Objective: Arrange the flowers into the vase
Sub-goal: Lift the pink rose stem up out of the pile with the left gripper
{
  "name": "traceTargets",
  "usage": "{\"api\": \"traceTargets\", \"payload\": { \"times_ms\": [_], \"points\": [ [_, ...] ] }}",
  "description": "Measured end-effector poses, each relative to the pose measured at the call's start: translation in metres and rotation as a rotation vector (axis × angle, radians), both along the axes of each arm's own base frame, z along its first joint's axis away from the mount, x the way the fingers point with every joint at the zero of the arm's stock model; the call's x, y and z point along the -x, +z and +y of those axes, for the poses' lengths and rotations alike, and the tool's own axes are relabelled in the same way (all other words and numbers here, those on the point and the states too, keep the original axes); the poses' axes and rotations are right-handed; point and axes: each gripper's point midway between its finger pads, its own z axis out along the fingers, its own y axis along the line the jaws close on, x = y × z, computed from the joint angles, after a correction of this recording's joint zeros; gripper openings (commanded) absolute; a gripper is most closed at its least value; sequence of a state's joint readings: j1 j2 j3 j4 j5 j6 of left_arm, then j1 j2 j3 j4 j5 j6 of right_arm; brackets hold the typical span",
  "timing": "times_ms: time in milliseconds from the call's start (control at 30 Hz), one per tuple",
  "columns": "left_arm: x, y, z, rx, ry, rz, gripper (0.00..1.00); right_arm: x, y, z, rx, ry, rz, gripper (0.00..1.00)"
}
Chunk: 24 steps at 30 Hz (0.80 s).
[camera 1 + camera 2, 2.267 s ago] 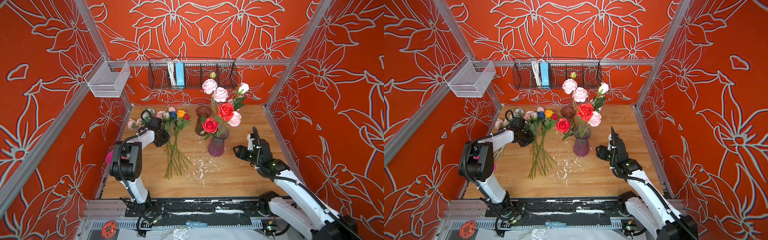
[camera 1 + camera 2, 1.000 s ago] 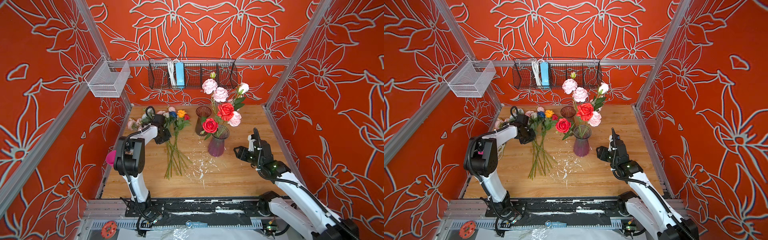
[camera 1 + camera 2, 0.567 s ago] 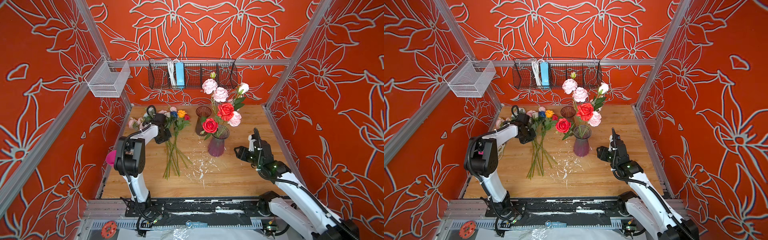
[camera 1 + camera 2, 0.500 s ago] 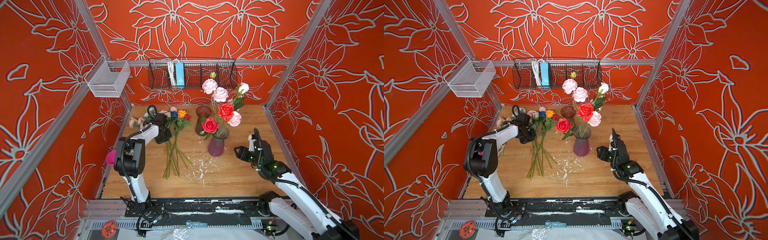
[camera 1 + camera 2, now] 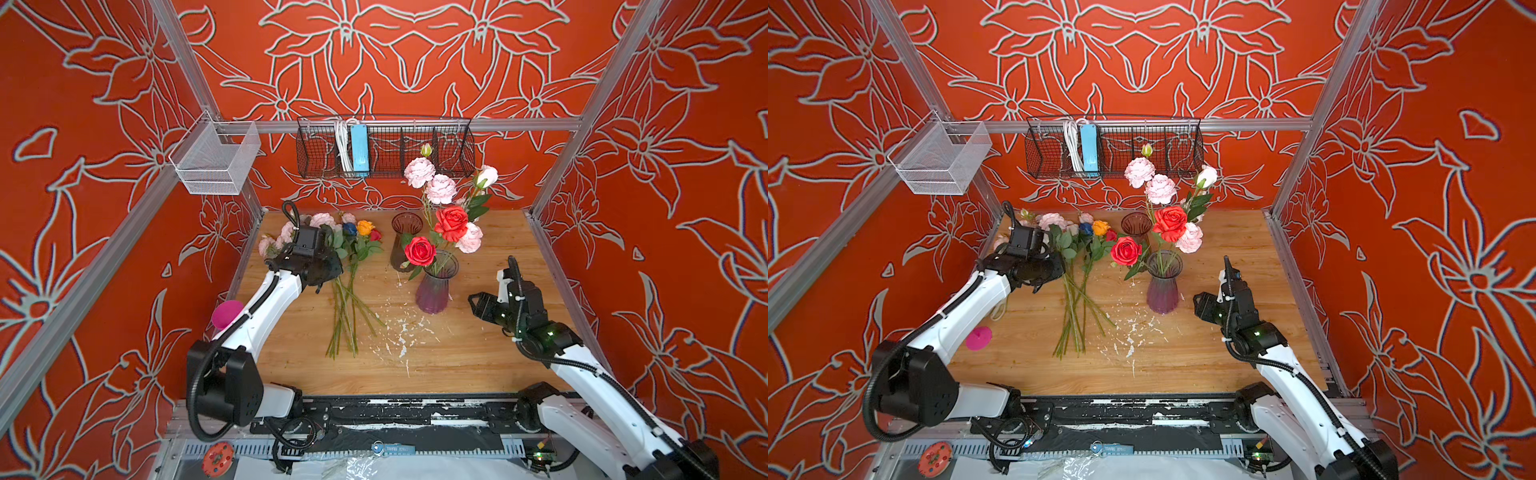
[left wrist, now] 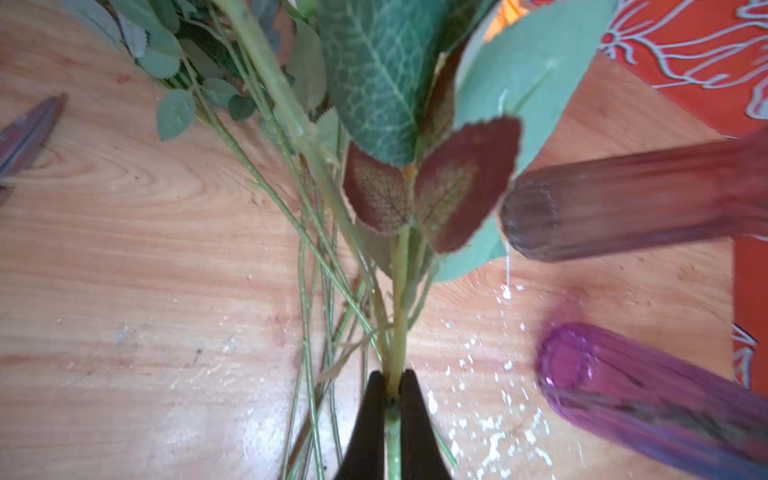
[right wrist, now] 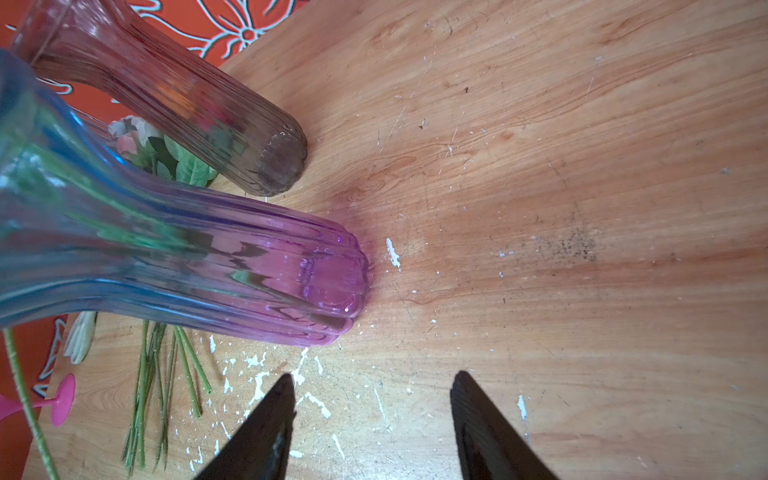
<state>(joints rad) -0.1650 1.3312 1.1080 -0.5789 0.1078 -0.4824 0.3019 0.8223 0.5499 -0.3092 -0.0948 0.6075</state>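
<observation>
The loose flowers [image 5: 353, 245] lie in a bunch at the back left of the table, stems [image 5: 345, 316] pointing forward. My left gripper [image 5: 331, 272] hangs over them, shut on one green stem [image 6: 400, 291] that bears red-brown leaves [image 6: 432, 195]; the black fingers [image 6: 370, 415] pinch it from both sides. The purple glass vase [image 5: 434, 289] stands mid-table and holds red [image 5: 419, 250] and pale pink [image 5: 440, 189] blooms. My right gripper [image 5: 473, 300] hovers open to the right of the vase, fingertips [image 7: 274, 411] apart over bare wood.
A brownish empty vase [image 5: 404, 239] stands just behind the purple one. A pink silicone piece [image 5: 226, 313] lies near the left wall, and scissors [image 6: 25, 133] lie by the bunch. White flecks [image 5: 401, 332] dot the wood. A black wire basket hangs on the back rail.
My left gripper has closed on the stem among the lying flowers, and the bunch's stem ends have shifted slightly left. The right arm has stayed still.
</observation>
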Motion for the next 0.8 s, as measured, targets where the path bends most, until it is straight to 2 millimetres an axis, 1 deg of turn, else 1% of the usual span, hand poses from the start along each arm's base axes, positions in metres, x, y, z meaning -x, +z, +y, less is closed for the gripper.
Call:
{"api": "traceTargets", "payload": {
  "times_ms": [100, 200, 300, 467, 567, 667, 733, 800],
  "points": [
    [0.014, 0.020, -0.010, 0.029, -0.050, -0.092, 0.00, 0.000, 0.001, 0.001, -0.004, 0.002, -0.003, 0.61],
    [0.028, 0.052, -0.022, 0.070, -0.100, -0.241, 0.00, 0.000, 0.005, 0.003, -0.018, 0.009, -0.022, 0.62],
    [0.045, 0.085, -0.030, 0.108, -0.136, -0.400, 0.00, 0.003, 0.015, 0.003, -0.038, 0.016, -0.069, 0.63],
    [0.068, 0.151, -0.046, 0.161, -0.206, -0.632, 0.00, 0.011, 0.050, 0.001, -0.076, 0.019, -0.207, 0.65],
    [0.085, 0.186, -0.059, 0.181, -0.275, -0.747, 0.00, 0.016, 0.069, 0.004, -0.104, 0.047, -0.277, 0.65],
    [0.103, 0.209, -0.073, 0.197, -0.352, -0.830, 0.00, 0.023, 0.089, 0.015, -0.152, 0.118, -0.346, 0.65],
    [0.111, 0.220, -0.080, 0.203, -0.391, -0.860, 0.00, 0.028, 0.101, 0.024, -0.184, 0.176, -0.380, 0.65],
    [0.118, 0.233, -0.086, 0.213, -0.425, -0.889, 0.00, 0.035, 0.118, 0.034, -0.217, 0.245, -0.409, 0.65]
  ]
}}
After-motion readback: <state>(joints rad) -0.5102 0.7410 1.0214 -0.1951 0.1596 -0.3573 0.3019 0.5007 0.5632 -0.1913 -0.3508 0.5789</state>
